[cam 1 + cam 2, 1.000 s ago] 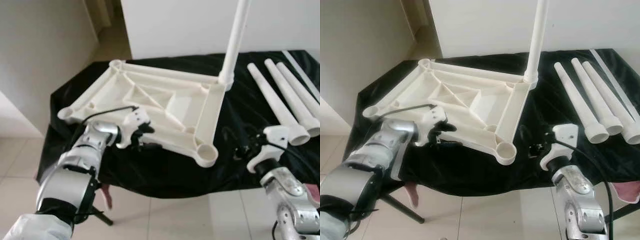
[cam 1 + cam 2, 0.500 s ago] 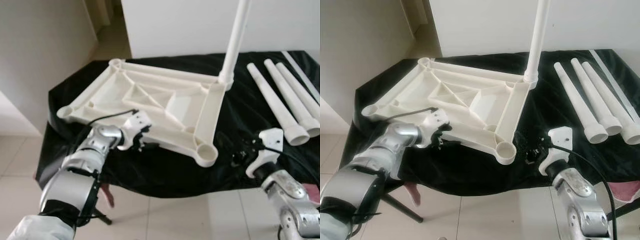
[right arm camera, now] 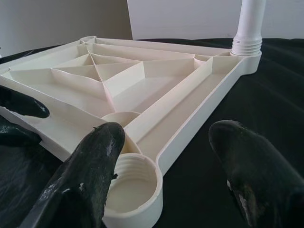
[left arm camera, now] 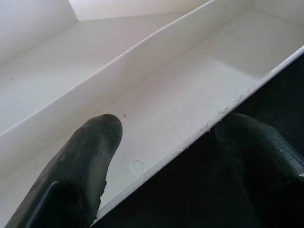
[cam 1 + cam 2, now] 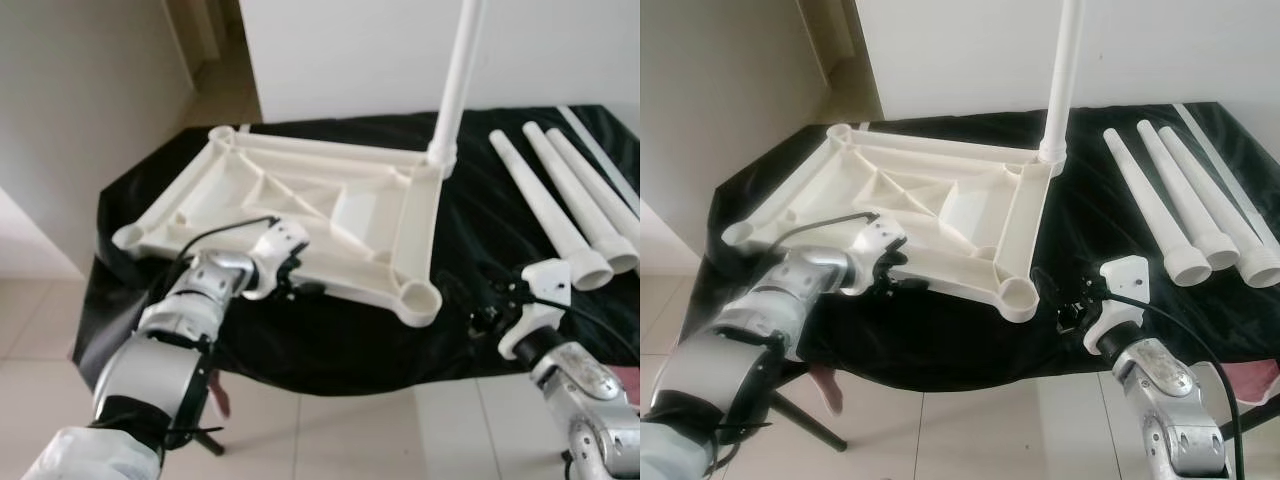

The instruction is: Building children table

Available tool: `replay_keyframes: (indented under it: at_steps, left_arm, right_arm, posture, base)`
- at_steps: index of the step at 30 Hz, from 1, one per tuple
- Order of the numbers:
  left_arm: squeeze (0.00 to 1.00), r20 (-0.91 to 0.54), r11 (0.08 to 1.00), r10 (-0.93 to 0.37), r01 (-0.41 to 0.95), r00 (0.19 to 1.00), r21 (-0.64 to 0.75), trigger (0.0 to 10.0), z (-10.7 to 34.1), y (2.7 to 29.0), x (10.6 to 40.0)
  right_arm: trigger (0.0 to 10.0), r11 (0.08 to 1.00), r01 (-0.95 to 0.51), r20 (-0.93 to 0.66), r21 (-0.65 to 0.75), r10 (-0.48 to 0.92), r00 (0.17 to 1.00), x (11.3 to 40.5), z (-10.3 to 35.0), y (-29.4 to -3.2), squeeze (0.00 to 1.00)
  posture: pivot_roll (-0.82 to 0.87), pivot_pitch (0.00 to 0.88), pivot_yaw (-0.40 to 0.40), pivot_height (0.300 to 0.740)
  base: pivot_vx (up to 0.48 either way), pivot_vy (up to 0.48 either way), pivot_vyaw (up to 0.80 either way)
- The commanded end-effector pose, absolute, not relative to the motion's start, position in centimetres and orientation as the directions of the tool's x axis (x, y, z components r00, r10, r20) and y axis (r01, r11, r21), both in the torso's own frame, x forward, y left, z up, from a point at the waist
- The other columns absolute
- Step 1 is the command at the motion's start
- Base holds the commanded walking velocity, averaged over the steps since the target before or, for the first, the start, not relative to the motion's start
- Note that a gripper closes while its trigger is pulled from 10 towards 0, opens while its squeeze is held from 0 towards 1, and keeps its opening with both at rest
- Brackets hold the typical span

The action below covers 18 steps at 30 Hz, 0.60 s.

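On black cloth [image 5: 330, 340], left end effector [image 5: 296, 285] straddles tabletop's edge; right end effector [image 5: 1072, 312] spread.

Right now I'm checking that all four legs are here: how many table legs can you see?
4. One leg stands upright, screwed into the tabletop's far right corner. Three loose legs lie side by side on the black cloth to its right.

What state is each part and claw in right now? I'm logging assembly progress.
Tabletop: upside down on the black cloth, ribs up.
Fitted leg: upright in the far right corner socket.
Loose legs: three, lying side by side on the cloth.
Near socket: empty.
Left claw: straddling the tabletop's near edge, one finger inside, one outside.
Right claw: open, aimed at the near socket, touching nothing.
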<state>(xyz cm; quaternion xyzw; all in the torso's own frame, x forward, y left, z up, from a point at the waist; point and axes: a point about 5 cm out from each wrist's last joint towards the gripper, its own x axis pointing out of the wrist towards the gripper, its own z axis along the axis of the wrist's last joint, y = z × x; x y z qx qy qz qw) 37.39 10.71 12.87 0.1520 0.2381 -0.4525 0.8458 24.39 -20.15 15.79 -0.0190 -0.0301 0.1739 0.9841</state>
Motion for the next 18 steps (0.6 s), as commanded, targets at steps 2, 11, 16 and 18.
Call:
replay_keyframes:
  at_steps: [2, 11, 16, 18]
  left_arm:
    - [0.0, -0.623, 0.61, -0.638, 0.79, 0.452, -0.051, 10.0, 9.7, 11.6, 36.1]
    - [0.0, -0.646, 0.379, -0.694, 0.924, 0.318, 0.047, 10.0, 10.7, 10.3, 34.5]
    - [0.0, -0.609, 0.199, -0.766, 0.977, 0.205, 0.079, 10.0, 12.8, 9.5, 33.5]
    - [0.0, -0.599, 0.226, -0.764, 0.969, 0.239, 0.1, 10.0, 13.4, 9.6, 34.1]
  right_arm:
    - [10.0, 0.934, -0.355, 0.049, -0.043, 0.357, 0.933, 24.5, 15.9, -20.0, 0.0]
    - [10.0, 0.932, -0.359, 0.053, -0.051, 0.361, 0.931, 25.0, 16.0, -20.2, 0.0]
    - [10.0, 0.932, -0.357, 0.061, -0.061, 0.361, 0.931, 25.6, 16.2, -20.2, 0.0]
    - [10.0, 0.932, -0.357, 0.063, -0.063, 0.361, 0.931, 25.7, 16.3, -20.2, 0.0]
  posture:
    - [-0.13, 0.034, 0.07, 0.74]
    - [-0.11, 0.043, 0.07, 0.74]
    - [-0.1, 0.048, 0.068, 0.74]
    - [-0.1, 0.047, 0.069, 0.74]
  base:
    - [0.0, 0.0, 0.0]
    - [0.0, 0.0, 0.0]
    - [0.0, 0.0, 0.0]
    - [0.0, 0.0, 0.0]
